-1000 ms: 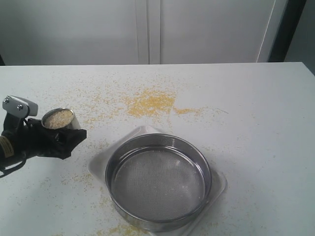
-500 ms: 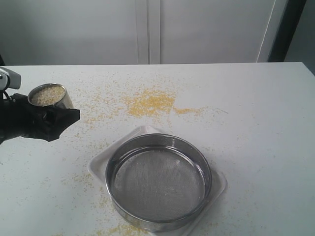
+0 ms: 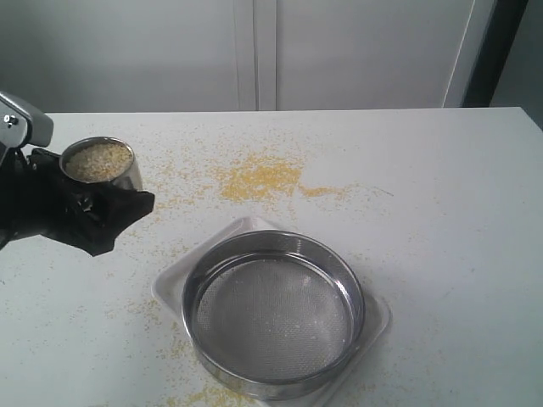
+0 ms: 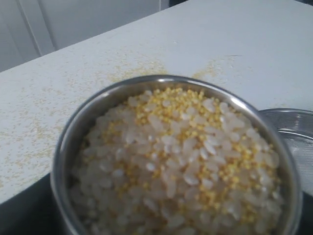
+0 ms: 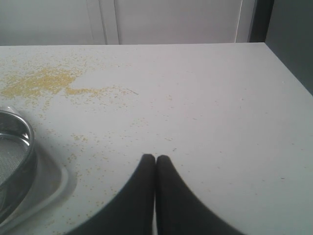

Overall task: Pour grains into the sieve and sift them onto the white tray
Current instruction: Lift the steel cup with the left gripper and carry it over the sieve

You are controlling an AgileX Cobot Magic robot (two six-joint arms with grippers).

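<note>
In the exterior view, the left gripper [image 3: 102, 203] grasps a small steel cup [image 3: 127, 175] by its sides and holds it upright near the table's left edge. The cup is filled to the brim with the grains [image 3: 98, 160]. The sieve [image 3: 273, 309] rests inside the white tray [image 3: 170, 284], nearer the camera and to the right, well apart from the cup and jaws. The white table [image 3: 441, 186] is strewn with yellow meal [image 3: 259, 178], thickest in a patch beyond the sieve. Pale wall panels [image 3: 356, 51] stand behind the table.

In the left wrist view, the cup takes up most of the frame. Whitish grains mixed with yellow meal reach its rim, and an arc of the sieve's rim shows just past it.

In the right wrist view, the right gripper [image 5: 155, 164] is clenched, its two black fingers pressed together above the table. The sieve and a tray corner lie off to one side, apart from them.
</note>
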